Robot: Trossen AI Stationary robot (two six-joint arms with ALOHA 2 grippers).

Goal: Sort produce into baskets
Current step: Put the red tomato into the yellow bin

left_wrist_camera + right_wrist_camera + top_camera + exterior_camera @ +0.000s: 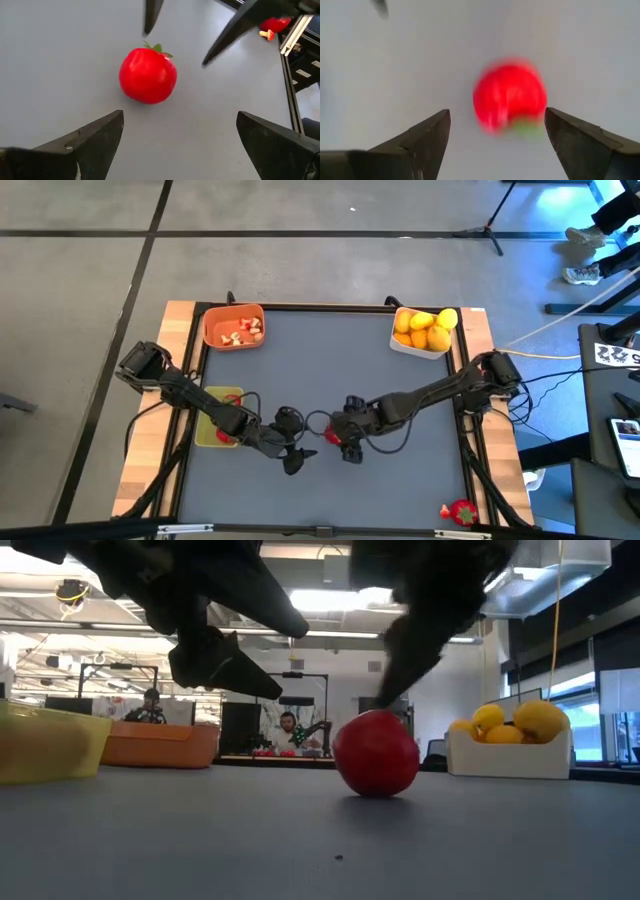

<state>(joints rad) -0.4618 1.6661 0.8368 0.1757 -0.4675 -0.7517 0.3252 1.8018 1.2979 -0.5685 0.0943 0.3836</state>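
A round red toy fruit with a green top [148, 75] lies on the grey table near its middle [333, 436], resting on its side [376, 753]. My right gripper [346, 446] hangs open just above it, a finger on either side [497, 112], clear of it. My left gripper [292, 460] stands open a little to the fruit's left, pointing at it [180, 117]. The orange basket [234, 326] holds pale-and-red bits, the white basket [423, 332] holds yellow and orange citrus, and the yellow-green basket [218, 415] holds two red pieces.
Another red fruit [460, 512] lies at the table's near right corner. The orange and white baskets stand at the far corners, the yellow-green one at the left edge beside my left arm. People sit in the room beyond the far edge [288, 730].
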